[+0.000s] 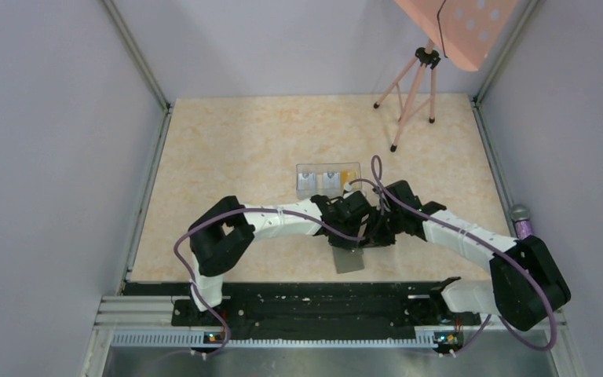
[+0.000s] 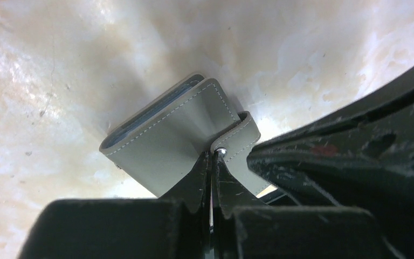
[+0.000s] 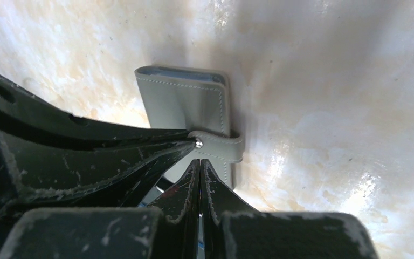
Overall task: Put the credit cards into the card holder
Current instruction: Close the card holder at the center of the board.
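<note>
My clenched left gripper (image 2: 214,159) and right gripper (image 3: 200,164) meet at the snap tab (image 2: 243,134) of the flat grey stitched wallet (image 2: 164,137); they may slip off.

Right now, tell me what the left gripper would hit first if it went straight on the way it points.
The card holder: the left gripper, fingers shut, sits right at its snap tab, seemingly touching, though depth is unclear.

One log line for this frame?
wallet: closed | left gripper: shut, at snap tab | right gripper: shut, beside tab | cards: in clear box
</note>
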